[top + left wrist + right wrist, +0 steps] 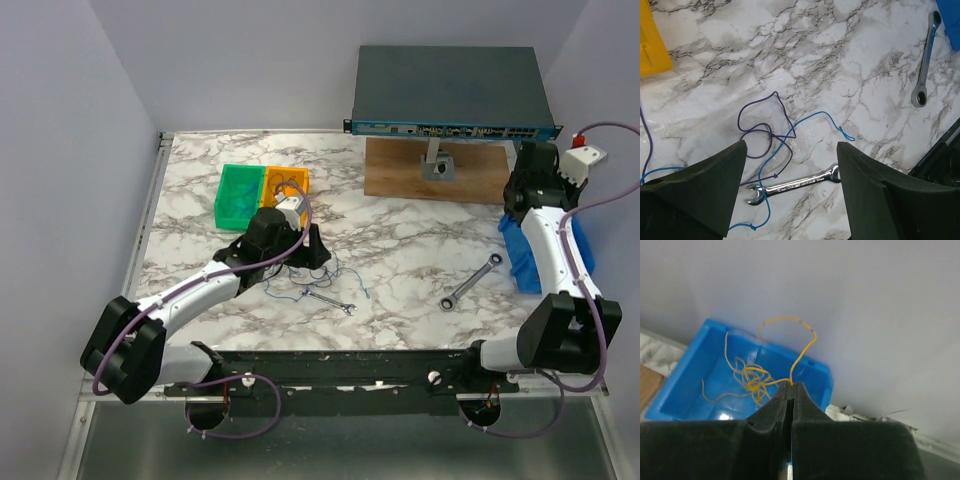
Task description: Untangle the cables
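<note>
Hand of left arm (791, 147) spread wide apart, low over white marble desk (850, 55). Just beneath: thin blue cable (820, 113) and thin dark purple cable (776, 93) looped through each other, blue one crossing small silver wrench (797, 182). Farther off: hand of right arm (791, 386) pressed together on thin yellow cable (754, 379), tangle lying in blue plastic bin (695, 370).

Your left gripper (791, 150) hangs with its jaws spread wide above the marble table (840, 50). Between them you see a purple cable (757, 102) looped across a blue cable (812, 116). They cross just above a small wrench (795, 184), perhaps knotted there. A second wrench (925, 55) lies well apart at upper right, beside a blue bin (951, 20).
</note>
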You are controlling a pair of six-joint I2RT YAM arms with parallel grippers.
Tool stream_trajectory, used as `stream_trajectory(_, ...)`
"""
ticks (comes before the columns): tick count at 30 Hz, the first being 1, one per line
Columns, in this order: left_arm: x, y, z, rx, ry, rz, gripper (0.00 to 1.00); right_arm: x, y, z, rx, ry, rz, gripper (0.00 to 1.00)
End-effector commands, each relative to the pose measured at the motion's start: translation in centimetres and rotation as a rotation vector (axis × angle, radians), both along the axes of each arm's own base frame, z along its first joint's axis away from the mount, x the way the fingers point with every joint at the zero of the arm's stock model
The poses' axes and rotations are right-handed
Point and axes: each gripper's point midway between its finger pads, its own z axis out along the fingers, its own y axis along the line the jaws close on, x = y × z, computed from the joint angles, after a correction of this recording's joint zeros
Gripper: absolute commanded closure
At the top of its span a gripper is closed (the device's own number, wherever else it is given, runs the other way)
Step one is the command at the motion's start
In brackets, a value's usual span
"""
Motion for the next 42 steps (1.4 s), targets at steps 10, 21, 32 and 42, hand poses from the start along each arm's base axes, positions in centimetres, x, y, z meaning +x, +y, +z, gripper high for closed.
stream_trajectory(10, 0.5, 1.3, -0.8, 0.079, 0.018, 0.064, 0.23, 5.5, 7.4, -5.2, 0.464, -0.132, 0.472, 0.11)
stream_trajectory(21, -0.1, 3.5, -0.5, 0.102, 0.018, 0.166, 0.20, 4.9, 32.7, -6.7, 0.772, -0.017, 1.430, 0.23)
stream_trajectory(32, 1.6, 4.0, -1.6, 0.284, 0.037, 0.132, 0.27, 0.2, 46.5, -13.8, 0.825, 0.191, 1.712, 0.24)
stream_trajectory(42, 4.8, 1.2, -3.4, 0.378, 0.080, 0.024, 0.42, -4.0, 47.0, -20.7, 0.861, 0.339, 1.747, 0.27)
